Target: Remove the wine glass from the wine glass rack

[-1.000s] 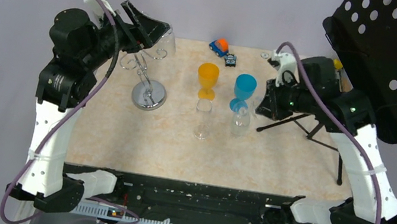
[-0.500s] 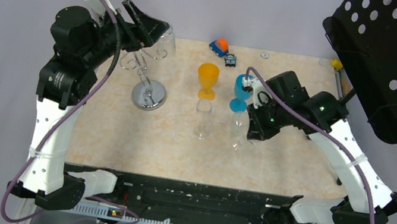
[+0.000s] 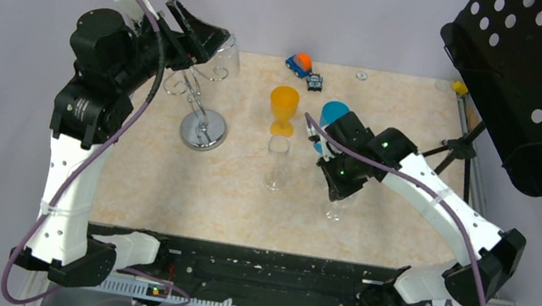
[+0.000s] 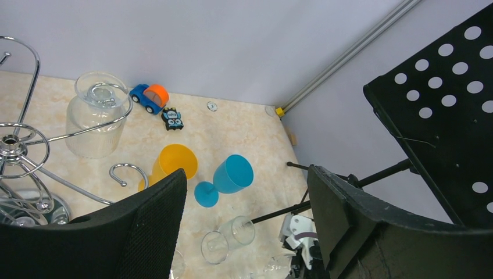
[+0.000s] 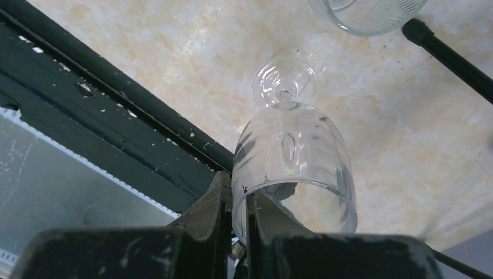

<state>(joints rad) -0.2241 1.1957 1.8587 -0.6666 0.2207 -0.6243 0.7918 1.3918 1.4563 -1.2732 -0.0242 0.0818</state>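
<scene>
Right claw (image 5: 239, 196) astride the wine glass (image 5: 290, 151) rim, foot farther out.

Nothing readable here as far as I can see: no words, numbers or logos on anything. The closest thing is the little dark toy (image 4: 172, 118) just beside the blue and orange toy car (image 4: 149, 97) at the far side of the table (image 4: 244, 133). It has some pale blue print on it, maybe a cartoon face, but it's way too small to make out any lettering.
</scene>
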